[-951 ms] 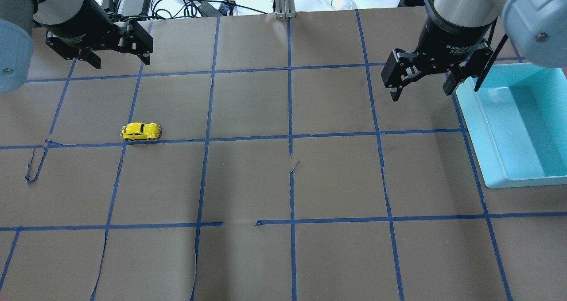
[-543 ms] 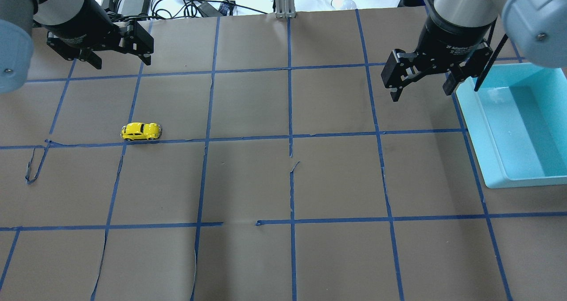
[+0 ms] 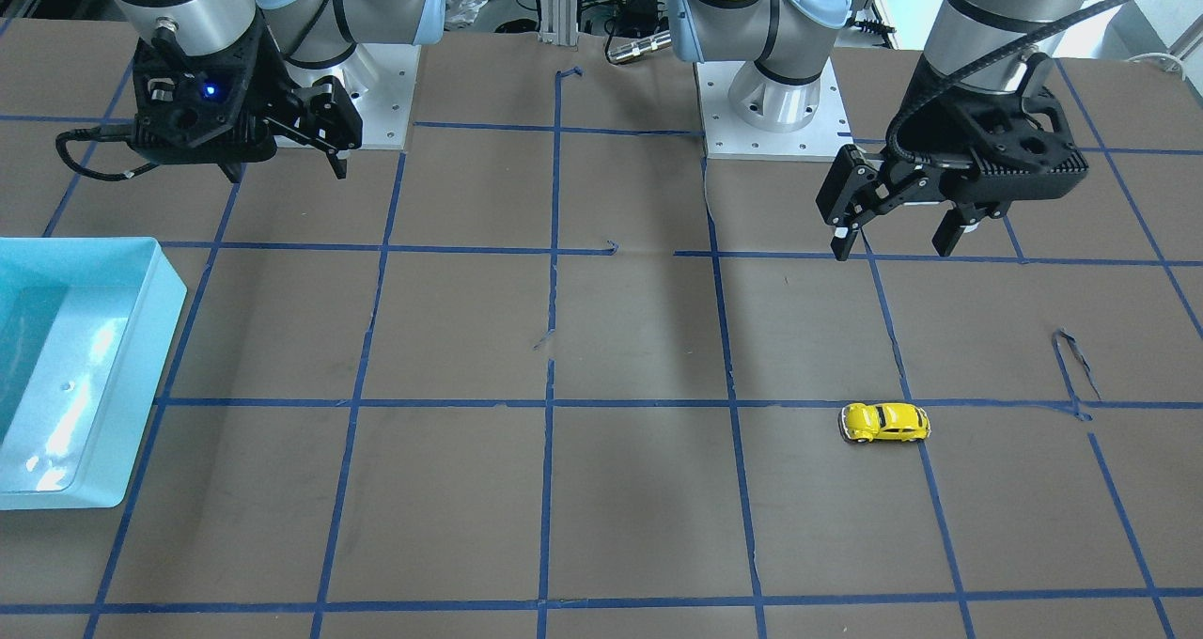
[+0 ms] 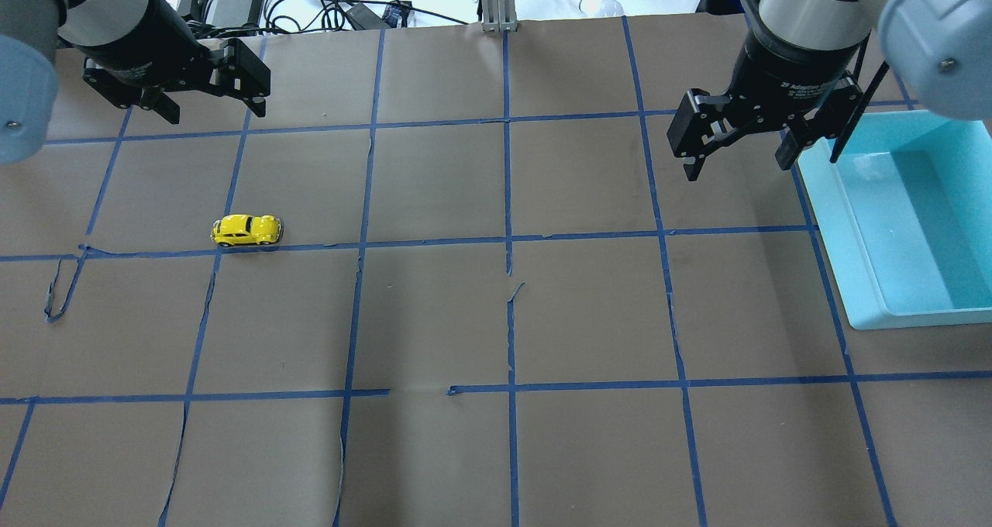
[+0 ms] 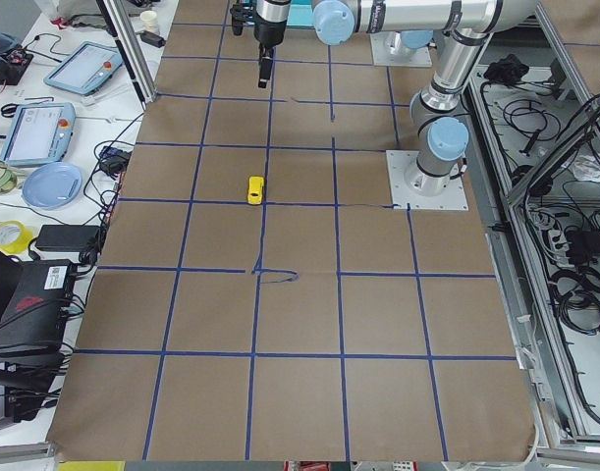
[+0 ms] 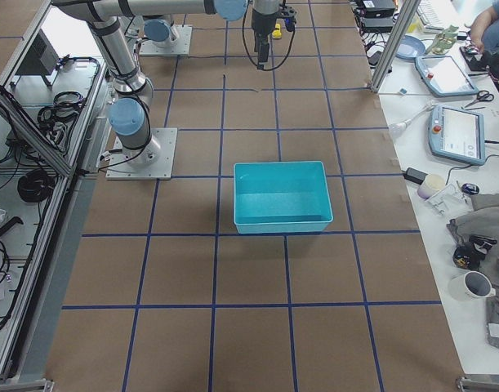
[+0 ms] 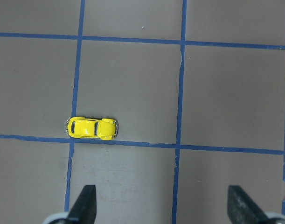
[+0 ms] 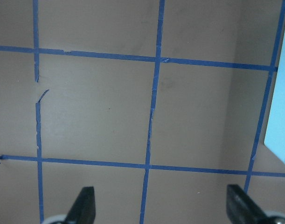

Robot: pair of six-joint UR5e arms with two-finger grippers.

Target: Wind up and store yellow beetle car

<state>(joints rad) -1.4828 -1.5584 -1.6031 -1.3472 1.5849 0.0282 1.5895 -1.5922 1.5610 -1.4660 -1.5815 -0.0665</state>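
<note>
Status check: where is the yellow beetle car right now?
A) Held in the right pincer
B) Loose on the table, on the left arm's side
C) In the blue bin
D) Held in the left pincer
B: the yellow beetle car sits on the paper beside a tape line, apart from the open left pincer and far from the blue bin.

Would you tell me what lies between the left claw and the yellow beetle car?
Overhead view: only brown paper and blue tape separate the left claw and the yellow beetle car.
</note>
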